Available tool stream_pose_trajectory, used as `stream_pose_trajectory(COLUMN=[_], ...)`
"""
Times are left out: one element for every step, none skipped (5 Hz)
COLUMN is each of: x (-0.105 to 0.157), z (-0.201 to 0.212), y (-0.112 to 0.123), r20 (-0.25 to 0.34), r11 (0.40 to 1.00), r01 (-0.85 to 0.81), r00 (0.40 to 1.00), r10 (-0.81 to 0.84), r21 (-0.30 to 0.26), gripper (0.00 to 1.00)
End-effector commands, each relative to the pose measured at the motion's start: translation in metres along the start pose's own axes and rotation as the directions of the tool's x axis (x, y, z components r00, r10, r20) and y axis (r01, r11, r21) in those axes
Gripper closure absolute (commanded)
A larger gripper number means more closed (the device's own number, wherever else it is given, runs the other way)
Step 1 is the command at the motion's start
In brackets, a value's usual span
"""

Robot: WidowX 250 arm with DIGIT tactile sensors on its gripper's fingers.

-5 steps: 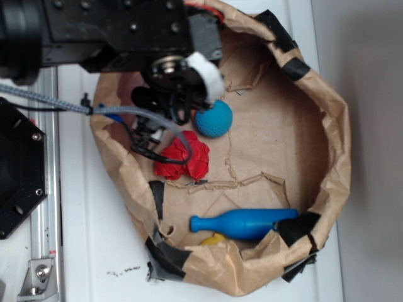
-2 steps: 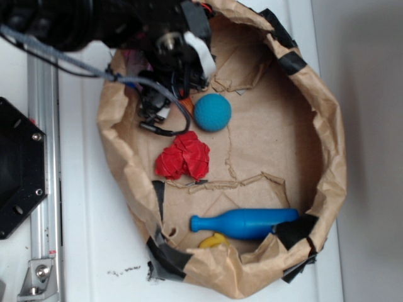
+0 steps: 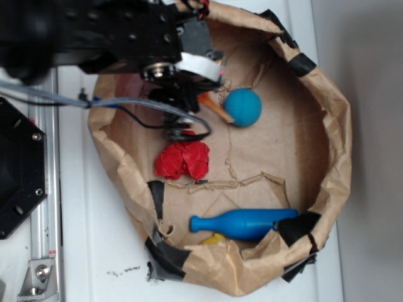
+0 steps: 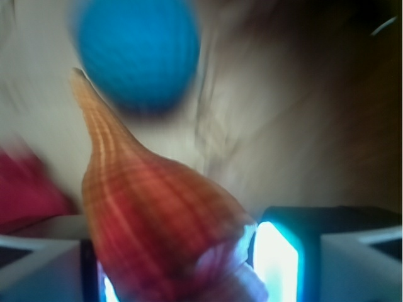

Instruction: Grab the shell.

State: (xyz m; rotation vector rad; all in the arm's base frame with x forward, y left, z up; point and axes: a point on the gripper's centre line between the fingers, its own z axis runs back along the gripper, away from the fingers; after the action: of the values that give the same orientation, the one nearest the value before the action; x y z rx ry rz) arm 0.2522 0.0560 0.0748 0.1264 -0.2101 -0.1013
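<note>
Brown paper bag (image 3: 330, 145), walls rolled down and patched with black tape, lying open on a white surface — it serves as a shallow bin.

Contents, exterior view:
- blue ball (image 3: 243, 107) in the upper middle of the floor
- crumpled red paper wad (image 3: 182, 160) left of centre, well apart from the ball
- blue bowling pin (image 3: 242, 223) lying on its side along the lower wall, neck pointing left
- a scrap of something yellow (image 3: 214, 239) just below the pin, mostly hidden by the bag's rim

Gripper (image 3: 189, 104) reaches in over the bag's upper-left wall. The shell (image 3: 216, 108) pokes out from it — only the orange pointed tail shows here, its tip just beside the ball; whether they touch cannot be told.

Wrist view: shell (image 4: 157, 214) fills the lower centre, wide ridged body sitting between the two fingers (image 4: 277, 261), tail running up and left toward the blurred ball (image 4: 135, 53). The jaws are closed in on the shell from both sides, holding it. Red wad (image 4: 28, 195) at the left edge.
</note>
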Motion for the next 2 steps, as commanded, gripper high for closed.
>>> stream_pose_trajectory(x=[0.0484,0.0492], z=[0.0853,0.0802], y=[-0.0032,-0.0113], r20=[0.001,-0.038], r11=[0.969,0.938], r01=[-0.241,-0.328], r00=[0.97,0.945], r10=[0.241,0.325], r21=[-0.063,-0.116], gripper=[1.0,1.0])
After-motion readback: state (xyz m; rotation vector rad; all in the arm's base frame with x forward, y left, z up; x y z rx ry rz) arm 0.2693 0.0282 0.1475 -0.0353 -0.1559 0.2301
